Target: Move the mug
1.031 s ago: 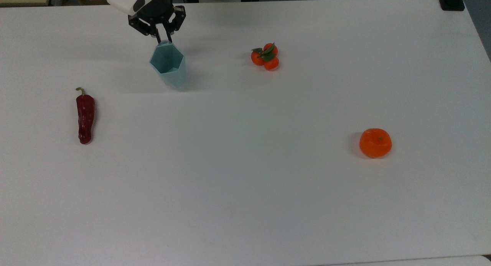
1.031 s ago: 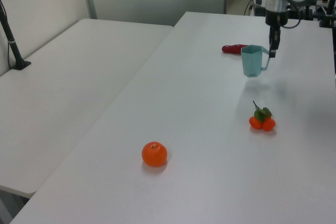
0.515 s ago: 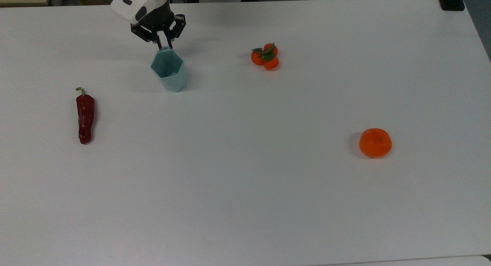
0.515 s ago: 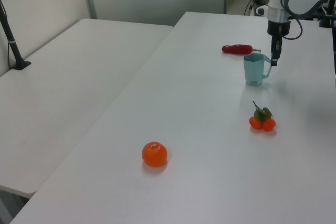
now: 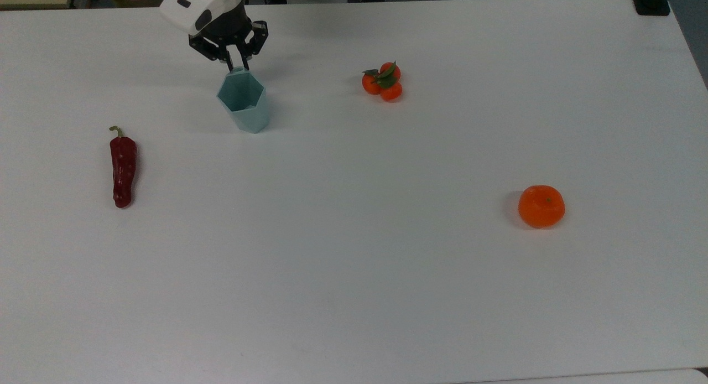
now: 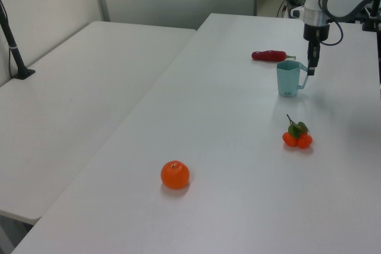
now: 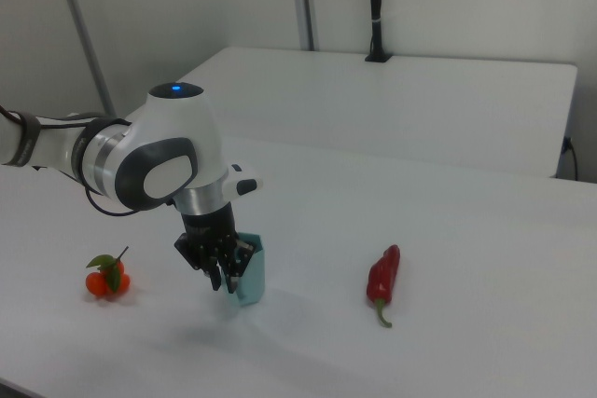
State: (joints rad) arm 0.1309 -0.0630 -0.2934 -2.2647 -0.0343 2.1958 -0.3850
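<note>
My gripper (image 5: pixel 237 63) pinched the handle at the mug's (image 5: pixel 244 100) twelve o'clock, top view. It seemed light, rigid, probably breakable.

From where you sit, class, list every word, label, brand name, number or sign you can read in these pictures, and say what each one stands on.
There are none to read.
The mug has a small mark near its base, too small to read; the red chilli, the orange, the small oranges, the white table and the arm's white casing carry no lettering.
</note>
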